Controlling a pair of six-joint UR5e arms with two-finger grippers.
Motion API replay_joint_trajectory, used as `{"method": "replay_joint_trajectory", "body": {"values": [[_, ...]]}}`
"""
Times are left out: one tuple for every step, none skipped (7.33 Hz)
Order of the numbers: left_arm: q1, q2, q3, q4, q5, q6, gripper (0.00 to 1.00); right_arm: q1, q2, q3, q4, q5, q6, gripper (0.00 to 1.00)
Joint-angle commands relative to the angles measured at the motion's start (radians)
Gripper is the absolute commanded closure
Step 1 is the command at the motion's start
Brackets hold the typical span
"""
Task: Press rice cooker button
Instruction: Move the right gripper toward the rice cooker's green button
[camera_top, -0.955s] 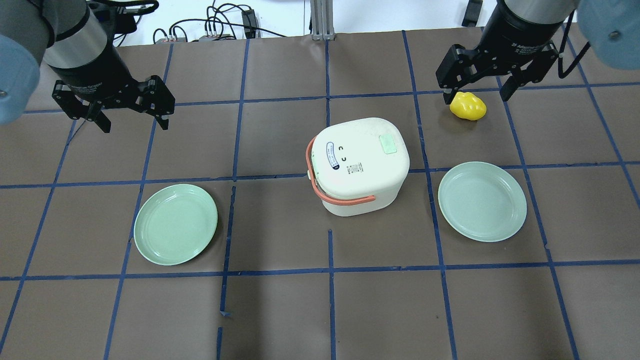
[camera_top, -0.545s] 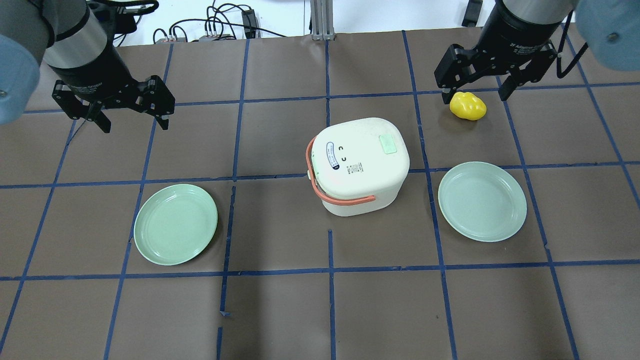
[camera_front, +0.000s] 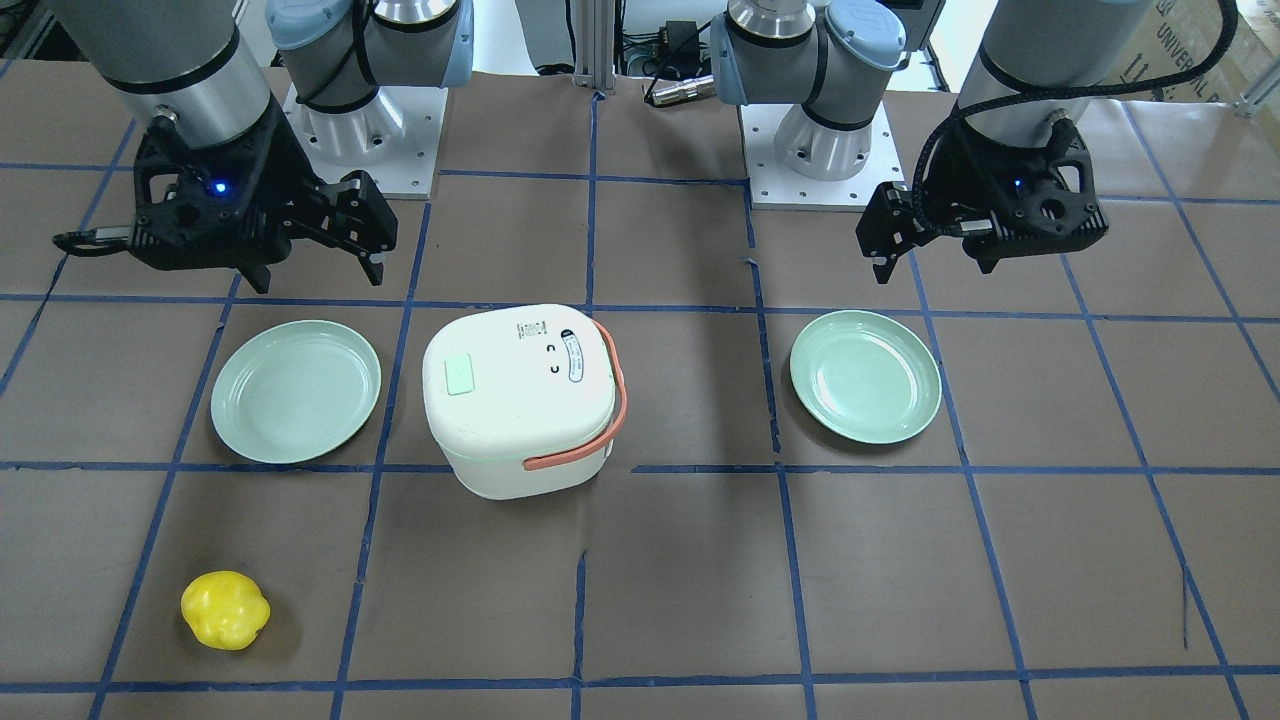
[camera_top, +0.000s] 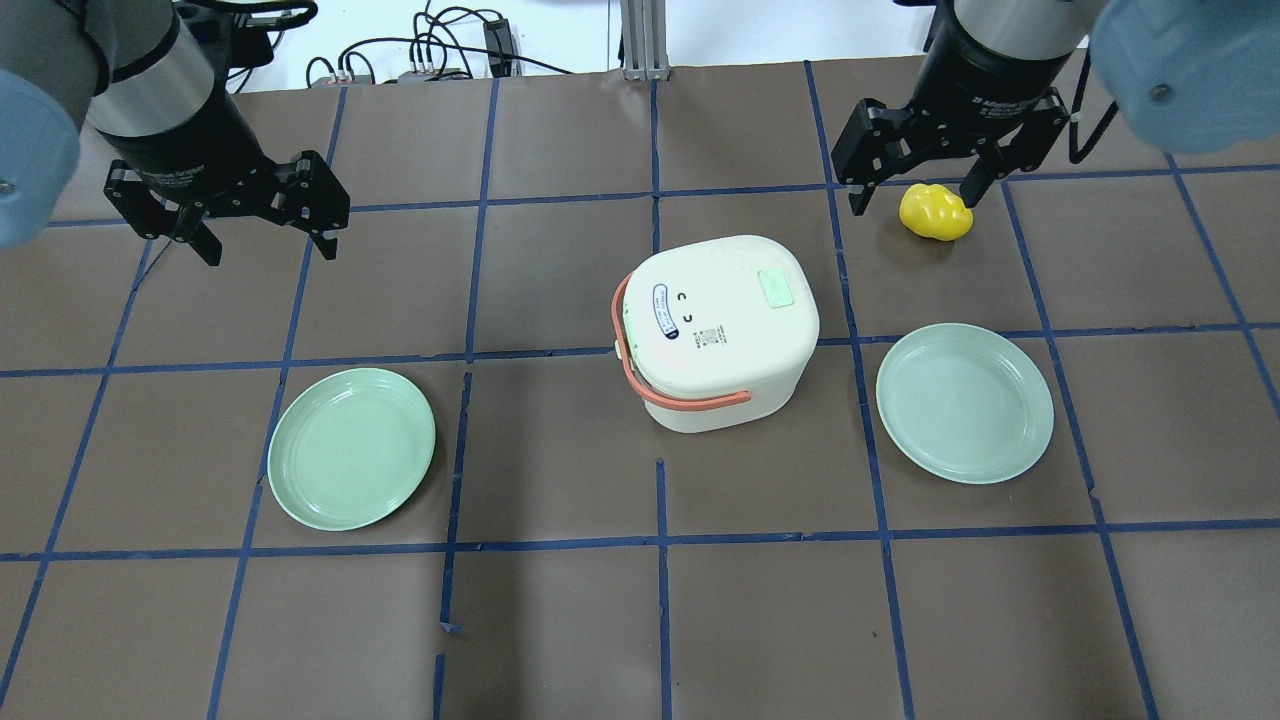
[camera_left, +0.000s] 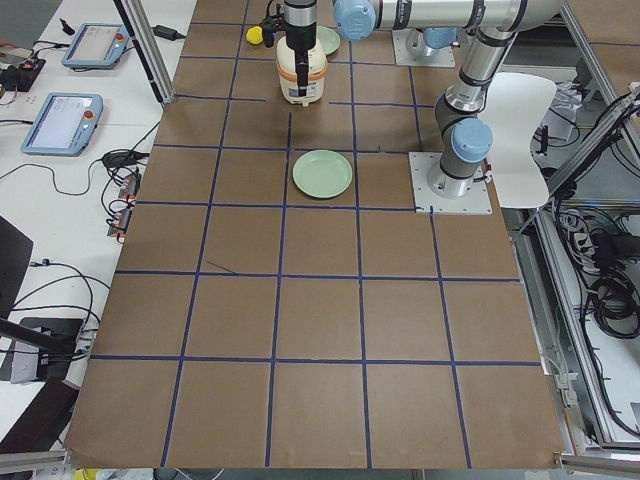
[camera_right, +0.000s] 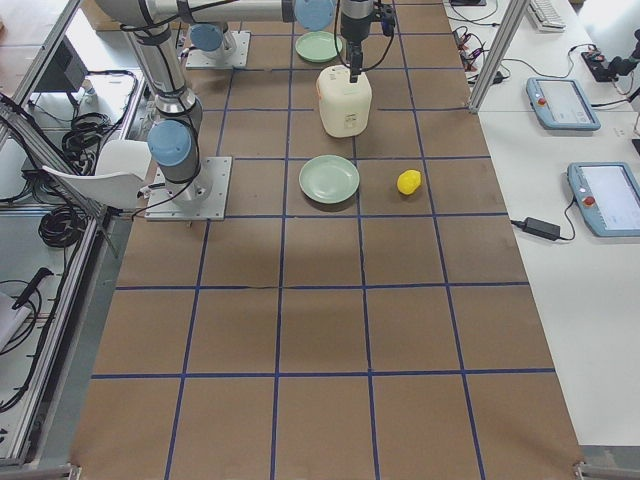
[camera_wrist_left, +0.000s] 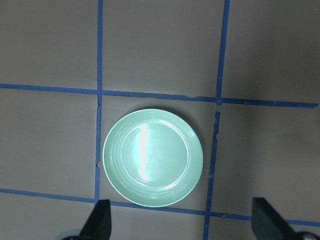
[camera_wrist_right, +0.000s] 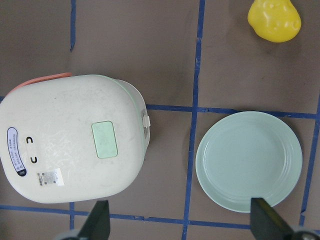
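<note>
The white rice cooker (camera_top: 715, 330) with an orange handle stands at the table's middle, lid closed. Its pale green button (camera_top: 776, 288) sits on the lid's right side and also shows in the right wrist view (camera_wrist_right: 104, 139) and the front view (camera_front: 459, 378). My right gripper (camera_top: 914, 196) is open and empty, held high, behind and to the right of the cooker. In its wrist view the fingertips (camera_wrist_right: 100, 220) frame the cooker and a plate. My left gripper (camera_top: 270, 252) is open and empty, high at the far left, above a green plate (camera_wrist_left: 152, 157).
One green plate (camera_top: 351, 448) lies left of the cooker and another (camera_top: 964, 402) lies to its right. A yellow toy pepper (camera_top: 935, 212) lies behind the right plate, under my right gripper in the overhead view. Cables lie beyond the table's far edge.
My right gripper has moved to the left, toward the cooker, staying open. The left arm, cooker, plates and pepper have not moved.
</note>
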Motion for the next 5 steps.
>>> {"method": "replay_joint_trajectory", "body": {"values": [[0.0, 0.0, 0.0, 0.0, -0.001, 0.0, 0.0, 0.023, 0.05, -0.001, -0.058, 0.0, 0.02, 0.0], [0.0, 0.0, 0.0, 0.0, 0.0, 0.0, 0.0, 0.024, 0.062, -0.004, -0.076, 0.006, 0.02, 0.05], [0.0, 0.0, 0.0, 0.0, -0.001, 0.0, 0.0, 0.026, 0.067, -0.003, -0.096, 0.047, 0.034, 0.3], [0.0, 0.0, 0.0, 0.0, 0.0, 0.0, 0.0, 0.027, 0.074, -0.001, -0.098, 0.058, 0.065, 0.52], [0.0, 0.0, 0.0, 0.0, 0.0, 0.0, 0.0, 0.029, 0.093, -0.003, -0.098, 0.056, 0.08, 0.65]]}}
